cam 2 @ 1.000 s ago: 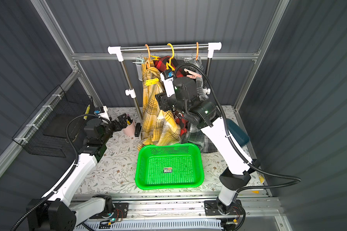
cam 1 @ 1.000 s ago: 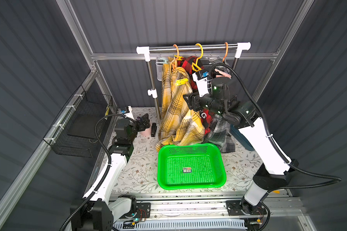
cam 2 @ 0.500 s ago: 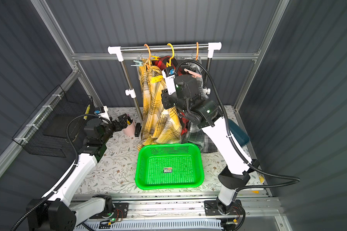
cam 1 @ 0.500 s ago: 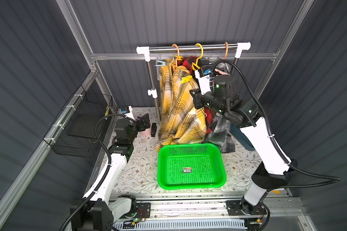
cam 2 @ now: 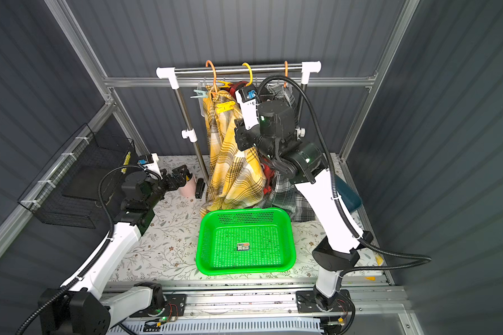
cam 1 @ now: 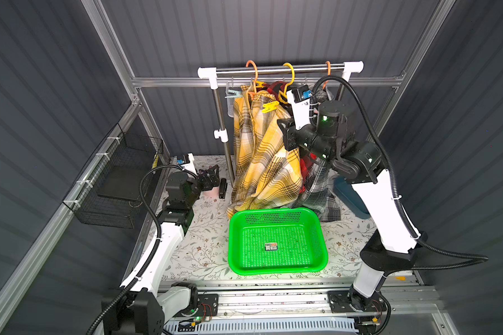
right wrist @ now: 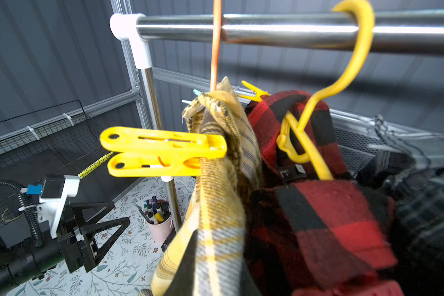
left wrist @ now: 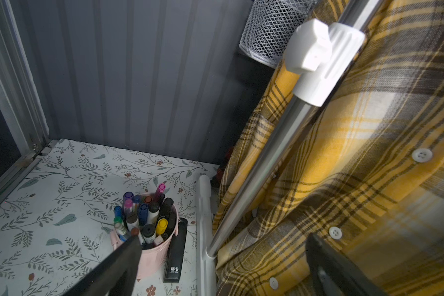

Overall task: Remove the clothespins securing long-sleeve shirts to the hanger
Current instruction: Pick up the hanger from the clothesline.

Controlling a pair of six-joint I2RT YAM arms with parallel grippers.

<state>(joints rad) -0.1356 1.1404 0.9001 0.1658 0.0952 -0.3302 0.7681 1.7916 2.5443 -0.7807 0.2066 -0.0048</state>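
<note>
Clothespins [right wrist: 162,151] clipped on the hung shirts

Right claw [right wrist: 217,256] pinched narrow on a fold of the yellow-and-black shirt [cam 1: 262,162], dark fingers [right wrist: 187,266] close on either side of the cloth. Just above that claw, clamped over the same shirt's shoulder, one yellow clothespin [cam 1: 270,106], handles jutting clear of the fabric. Farther above and behind, near the collar of the red-and-black shirt [right wrist: 318,217], a second yellow clothespin [right wrist: 253,92]. Beyond the yellow-and-black shirt, on the side away from the right claw, a pale blue clothespin [cam 2: 198,93]; grip point unclear. Red-and-black shirt hung on a yellow hanger [right wrist: 341,80] right beside the claw, grey plaid shirt [cam 1: 320,185] past it. Well below the right claw, green basket [cam 1: 276,213] on the table [cam 1: 204,249]. Left claw [left wrist: 223,241] spread wide, low by the pink pen cup [left wrist: 154,258], well below and apart from every pin.
</note>
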